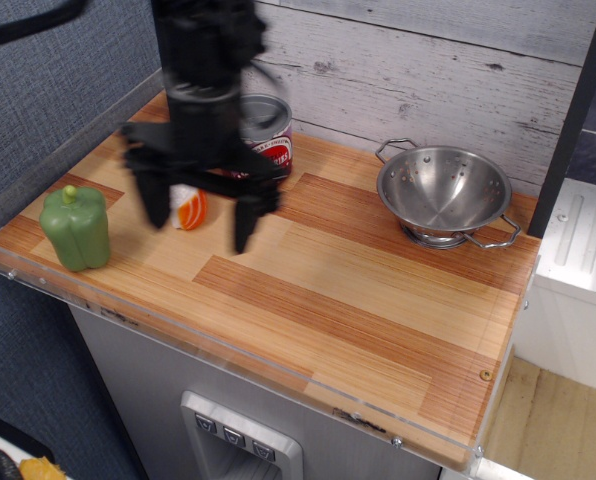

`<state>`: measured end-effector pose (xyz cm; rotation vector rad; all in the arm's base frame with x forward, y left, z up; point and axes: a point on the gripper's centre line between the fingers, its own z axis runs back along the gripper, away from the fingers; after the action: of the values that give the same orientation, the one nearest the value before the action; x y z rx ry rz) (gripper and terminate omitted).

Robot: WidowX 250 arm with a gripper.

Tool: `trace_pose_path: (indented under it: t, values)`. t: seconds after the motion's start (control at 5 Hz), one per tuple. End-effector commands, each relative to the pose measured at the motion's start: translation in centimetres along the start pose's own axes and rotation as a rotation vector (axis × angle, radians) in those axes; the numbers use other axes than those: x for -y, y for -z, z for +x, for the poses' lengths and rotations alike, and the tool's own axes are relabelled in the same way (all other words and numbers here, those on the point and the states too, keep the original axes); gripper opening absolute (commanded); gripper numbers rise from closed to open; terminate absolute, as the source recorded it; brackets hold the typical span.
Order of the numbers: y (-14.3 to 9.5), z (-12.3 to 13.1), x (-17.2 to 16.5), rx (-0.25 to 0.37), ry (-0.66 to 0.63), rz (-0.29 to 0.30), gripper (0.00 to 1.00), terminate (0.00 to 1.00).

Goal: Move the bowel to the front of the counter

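Altogether: one bowel [444,193], one can [266,134], one pepper [76,228], one small orange and white item, counter [358,300].

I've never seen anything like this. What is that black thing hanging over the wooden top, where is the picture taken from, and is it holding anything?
The black thing is a robot arm, and its lower end is a gripper: two fingers that pinch things. The fingers stand apart, so it is open and holds nothing. It looks blurred, which suggests it is moving.

There is only one view, from a camera placed above and in front, looking down at a striped wooden counter on a grey cabinet.

On the counter, at the left, stands a green pepper. Behind the gripper are a small orange and white item, too hidden to name, and a red tin can. At the back right sits a shiny steel bowl with drain holes and wire handles. The gripper is well away from it.
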<state>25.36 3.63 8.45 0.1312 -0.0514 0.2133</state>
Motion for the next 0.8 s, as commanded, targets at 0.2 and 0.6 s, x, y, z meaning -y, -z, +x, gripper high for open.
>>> trace_pose_path:
  t: [0.2,0.6]
  values:
    - [-0.7,5.6,6.0,0.238,-0.299,-0.151,1.0,0.0]
    - [0.1,8.0,7.9,0.201,-0.412,-0.211,1.0,0.0]
